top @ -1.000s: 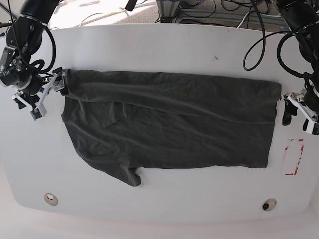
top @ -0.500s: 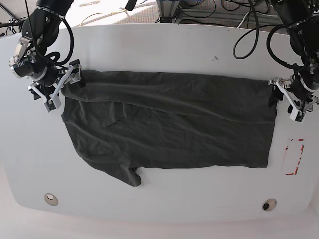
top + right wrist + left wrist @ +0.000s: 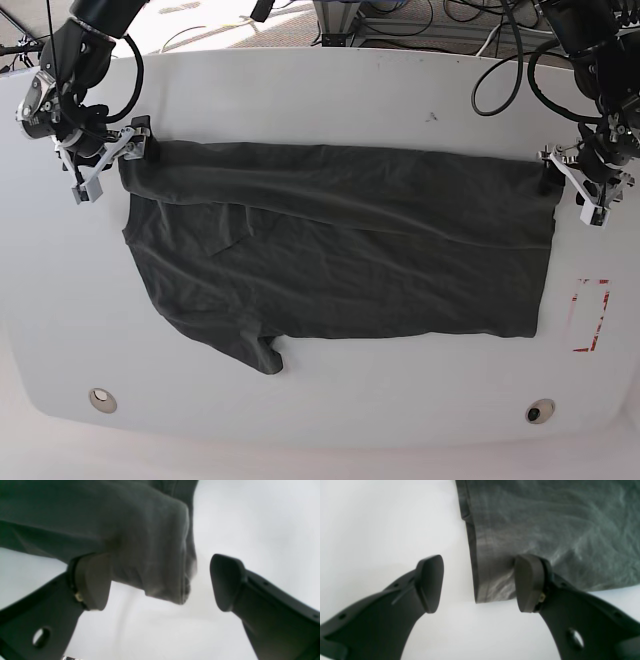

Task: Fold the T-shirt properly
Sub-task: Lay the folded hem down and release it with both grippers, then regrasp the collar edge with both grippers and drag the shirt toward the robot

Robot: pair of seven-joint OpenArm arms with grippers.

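The dark charcoal T-shirt (image 3: 340,250) lies spread on the white table (image 3: 320,90), its far part folded over toward the front and one sleeve poking out at the front left. My left gripper (image 3: 570,185) stands open at the shirt's far right corner. In the left wrist view that hemmed corner (image 3: 492,585) lies between the parted fingers of the left gripper (image 3: 478,583), and one pad (image 3: 528,582) rests over the cloth. My right gripper (image 3: 112,160) is open at the far left corner. There a rounded fold of cloth (image 3: 150,555) sits between the wide-apart fingers of the right gripper (image 3: 160,582).
A red-outlined rectangle (image 3: 590,315) is marked on the table near the right edge. Two round fittings (image 3: 102,400) (image 3: 540,411) sit near the front edge. Cables (image 3: 500,70) hang over the table's far right side.
Both grippers have moved toward the far side of the table and inward, from beside the shirt's ends onto its two far corners. The shirt has barely shifted.
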